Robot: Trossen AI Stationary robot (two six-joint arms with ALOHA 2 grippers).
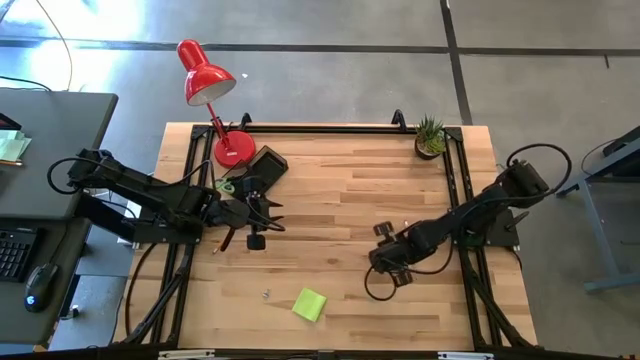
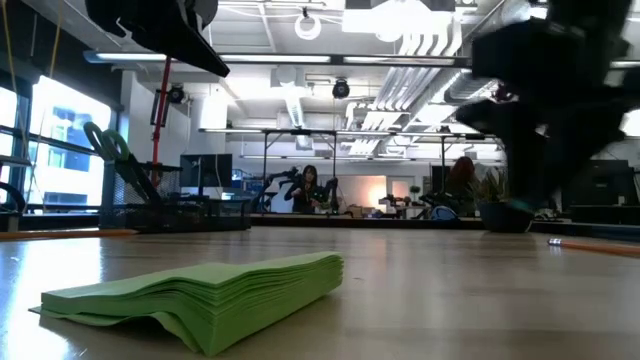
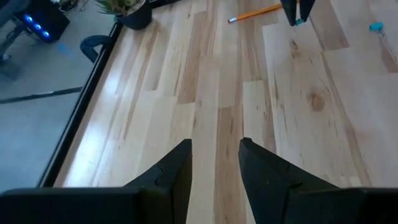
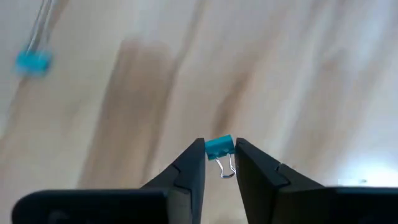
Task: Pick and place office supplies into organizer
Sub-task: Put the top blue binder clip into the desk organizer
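Observation:
My right gripper (image 4: 219,149) is shut on a small teal binder clip (image 4: 219,146) over the table's right middle (image 1: 383,262). A second teal clip (image 4: 32,61) lies on the wood nearby, and an orange pencil (image 3: 255,11) lies beyond it. The black organizer (image 1: 262,168) stands at the far left beside green-handled scissors (image 1: 228,187). My left gripper (image 3: 214,162) hovers open near the organizer (image 1: 262,218) with nothing between its fingers. The lime-green sticky-note pad (image 1: 310,304) lies flat near the front edge. My right gripper pinches the teal clip's body (image 4: 219,144) between its two fingertips. The fingers come steeply from above. The clip's wire handle (image 4: 227,169) sticks out between the fingers toward the wrist. The clip looks lifted off the wood.
A red desk lamp (image 1: 208,75) with its round base (image 1: 233,148) stands at the far left corner. A small potted plant (image 1: 430,137) sits at the far right corner. Tiny metal clips (image 1: 266,294) lie left of the pad. Bare wood spreads between the two arms.

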